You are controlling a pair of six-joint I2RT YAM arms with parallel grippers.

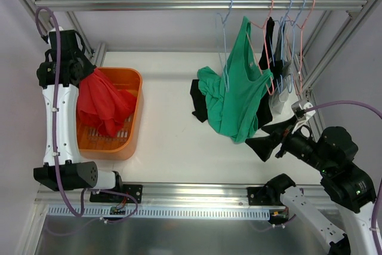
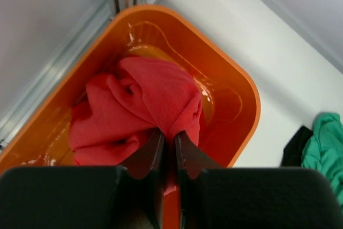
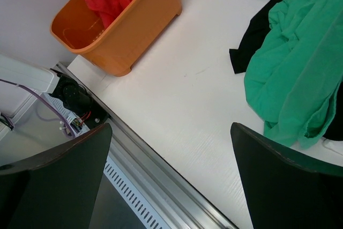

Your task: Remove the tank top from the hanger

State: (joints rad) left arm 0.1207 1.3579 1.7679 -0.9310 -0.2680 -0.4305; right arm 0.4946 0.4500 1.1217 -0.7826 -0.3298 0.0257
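Green knit tank top (image 1: 239, 88): hung by one strap among the wire hangers (image 1: 270, 13) on the aluminium rail (image 1: 149, 4). The body is bunched and sagging low, not yet freed.

Right gripper (image 1: 265, 140): just beside its hem, fingers spread wide, probably staged to grasp.

Left gripper (image 2: 169, 148): pinching red cloth (image 2: 139, 105) over the orange plastic basket (image 2: 236, 95), well apart.

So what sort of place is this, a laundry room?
It looks more like a robot test bench than a laundry room: a bare aluminium rail carrying wire hangers, a plain white table and an orange basket beside it.
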